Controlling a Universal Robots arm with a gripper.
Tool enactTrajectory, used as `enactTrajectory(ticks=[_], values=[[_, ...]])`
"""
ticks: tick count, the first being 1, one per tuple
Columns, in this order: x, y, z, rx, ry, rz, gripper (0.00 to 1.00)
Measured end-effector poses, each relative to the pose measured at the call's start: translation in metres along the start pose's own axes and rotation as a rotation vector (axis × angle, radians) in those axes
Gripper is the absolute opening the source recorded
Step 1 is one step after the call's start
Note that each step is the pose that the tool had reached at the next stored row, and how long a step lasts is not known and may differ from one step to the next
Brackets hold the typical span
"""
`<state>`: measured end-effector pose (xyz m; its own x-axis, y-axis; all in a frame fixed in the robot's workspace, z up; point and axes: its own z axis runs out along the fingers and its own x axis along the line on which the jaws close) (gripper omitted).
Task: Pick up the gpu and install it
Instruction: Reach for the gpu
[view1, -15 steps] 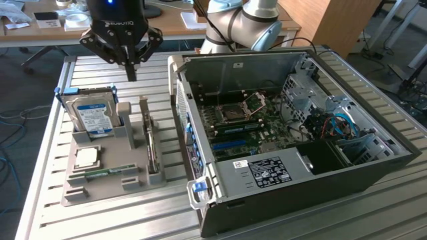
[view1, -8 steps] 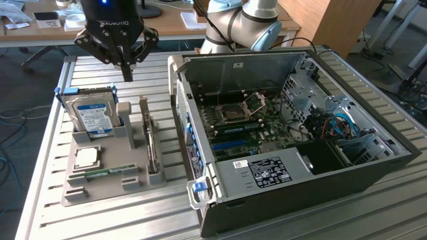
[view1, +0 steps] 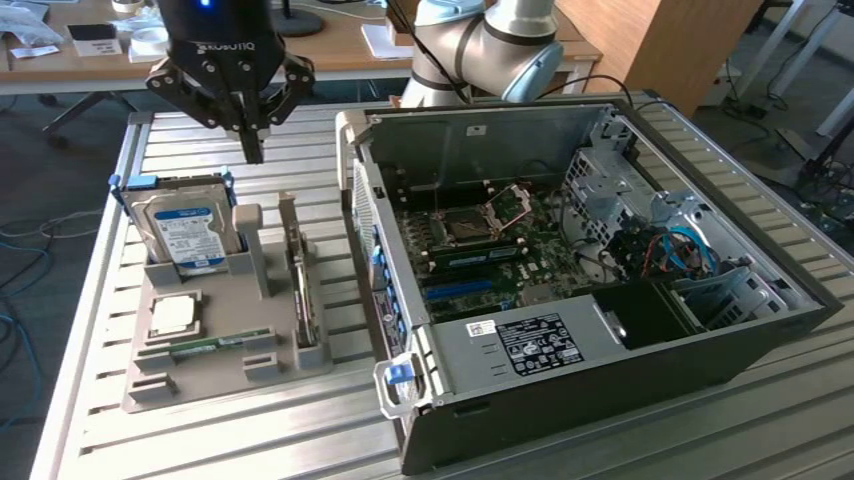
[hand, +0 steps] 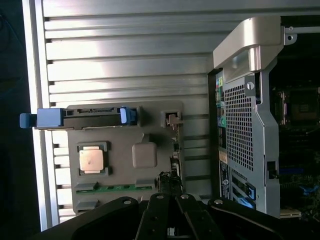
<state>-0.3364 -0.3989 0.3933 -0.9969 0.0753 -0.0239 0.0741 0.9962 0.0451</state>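
Heads up: the gripper (view1: 254, 150) is hovering over the back end of the grey parts tray (view1: 200, 380), jaws pinched together and empty. The gpu (view1: 302, 290) stands on edge in its tray slot, on the side nearest the open PC case (view1: 601, 400), untouched. Risks as I see them: if you go down with the jaws together, you'll spear the card's top edge or a tray post instead of straddling the card. The hard drive (view1: 187, 235) stands upright near the card, and the gripper sits roughly above the gap between them. A small sideways error would likely clip the drive or grab the wrong part. The card is thin and tall, so an off-centre pinch could tilt it or drag the tray up with it. For the install, the case wall and the card's bracket end look like the snag points. A tilted card probably won't seat on the motherboard (view1: 494, 250).
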Motion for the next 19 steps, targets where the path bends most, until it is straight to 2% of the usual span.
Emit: enactTrajectory(ticks=[19], values=[[0.0070, -0.0005, -0.0002, 0.0000, -0.0001, 0.000, 0.11]])
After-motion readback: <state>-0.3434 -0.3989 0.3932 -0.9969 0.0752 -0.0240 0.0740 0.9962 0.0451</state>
